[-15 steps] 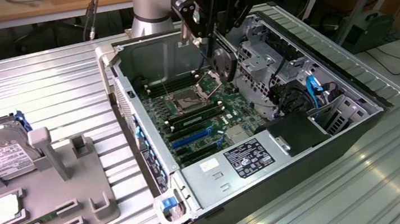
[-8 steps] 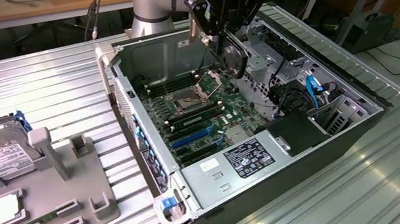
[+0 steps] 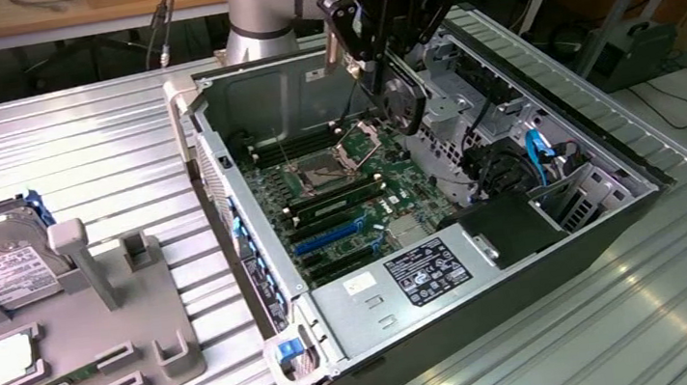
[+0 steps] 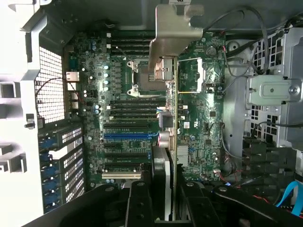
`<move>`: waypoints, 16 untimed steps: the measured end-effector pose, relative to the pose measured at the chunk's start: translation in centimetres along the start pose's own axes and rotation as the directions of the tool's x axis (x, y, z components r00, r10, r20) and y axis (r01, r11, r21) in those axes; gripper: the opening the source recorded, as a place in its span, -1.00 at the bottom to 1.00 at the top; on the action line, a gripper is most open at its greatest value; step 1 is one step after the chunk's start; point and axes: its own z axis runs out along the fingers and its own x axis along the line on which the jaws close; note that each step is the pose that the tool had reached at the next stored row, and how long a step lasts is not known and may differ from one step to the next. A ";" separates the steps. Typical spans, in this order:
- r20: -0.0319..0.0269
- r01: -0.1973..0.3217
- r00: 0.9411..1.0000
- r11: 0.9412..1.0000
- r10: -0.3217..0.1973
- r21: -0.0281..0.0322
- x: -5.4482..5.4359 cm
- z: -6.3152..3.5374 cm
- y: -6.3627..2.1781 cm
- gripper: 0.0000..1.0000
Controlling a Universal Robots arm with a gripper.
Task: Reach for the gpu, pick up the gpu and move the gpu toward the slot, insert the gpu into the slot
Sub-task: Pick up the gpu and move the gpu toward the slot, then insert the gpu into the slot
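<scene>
High exterior view, close wrist view, both facing the motherboard (image 3: pixel 397 184) (image 4: pixel 201 135)

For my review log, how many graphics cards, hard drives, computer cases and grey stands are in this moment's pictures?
graphics card, held in the claw: 1
hard drive, on the stand: 1
computer case, open: 1
grey stand: 1
Total: 4

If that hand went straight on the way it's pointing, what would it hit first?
The hand grips the gpu, so the card would likely meet the green motherboard below first; the exact spot is unclear.
</scene>
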 end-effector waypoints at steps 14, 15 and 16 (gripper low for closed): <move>0.004 0.113 0.994 0.994 -0.113 -0.002 0.0 0.00 0.00 -0.44; 0.004 0.130 0.991 0.991 -0.130 -0.002 0.0 0.00 0.00 -0.44; 0.005 0.148 0.989 0.989 -0.148 -0.002 0.0 0.00 0.00 -0.44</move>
